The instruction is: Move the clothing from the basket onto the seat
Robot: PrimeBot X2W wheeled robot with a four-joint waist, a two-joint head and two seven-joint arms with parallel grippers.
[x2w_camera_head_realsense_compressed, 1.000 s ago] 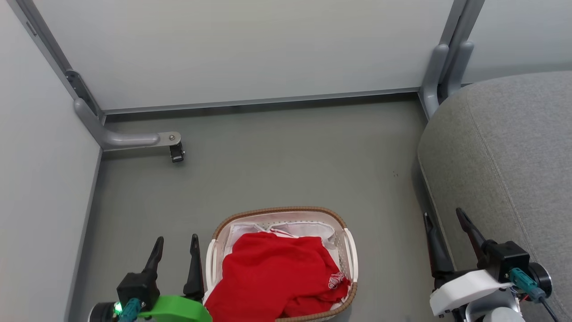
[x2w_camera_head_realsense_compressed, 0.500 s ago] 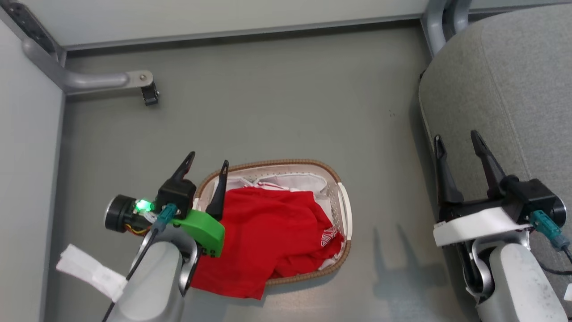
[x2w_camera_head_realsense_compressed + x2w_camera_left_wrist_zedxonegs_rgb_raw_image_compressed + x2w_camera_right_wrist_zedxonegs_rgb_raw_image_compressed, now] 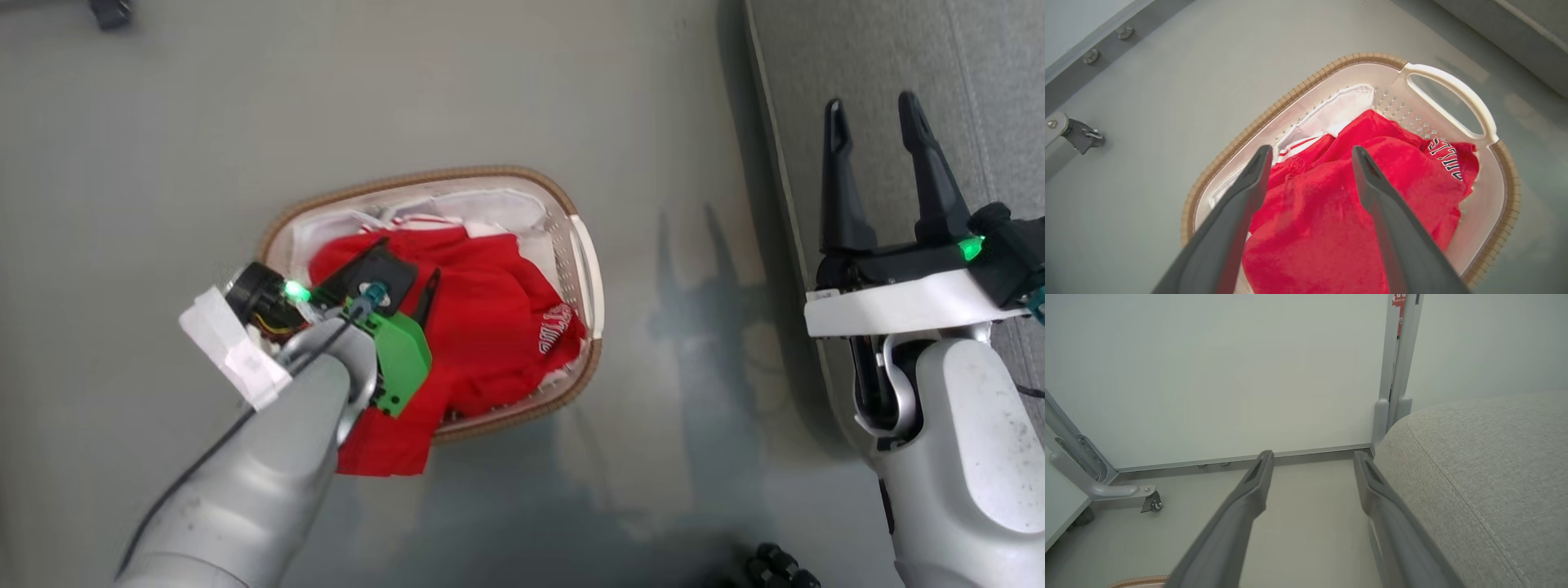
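**Left gripper over the basket, both grippers released**

Your left gripper (image 3: 1311,150) hangs over the red clothing (image 3: 490,302) with its fingers spread apart, gripping nothing. The clothing lies in the basket (image 3: 441,173) on the floor (image 3: 163,122), and one corner falls over the rim. Your right gripper (image 3: 872,104) is also spread and empty, at the edge of the seat (image 3: 980,57).

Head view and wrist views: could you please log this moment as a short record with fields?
clothing: red garments heaped in the laundry basket, one corner draped over its rim
seat: grey seat cushion, no garment on the visible part
left gripper: open, fingers spread over the garments
right gripper: open, empty, by the cushion's edge
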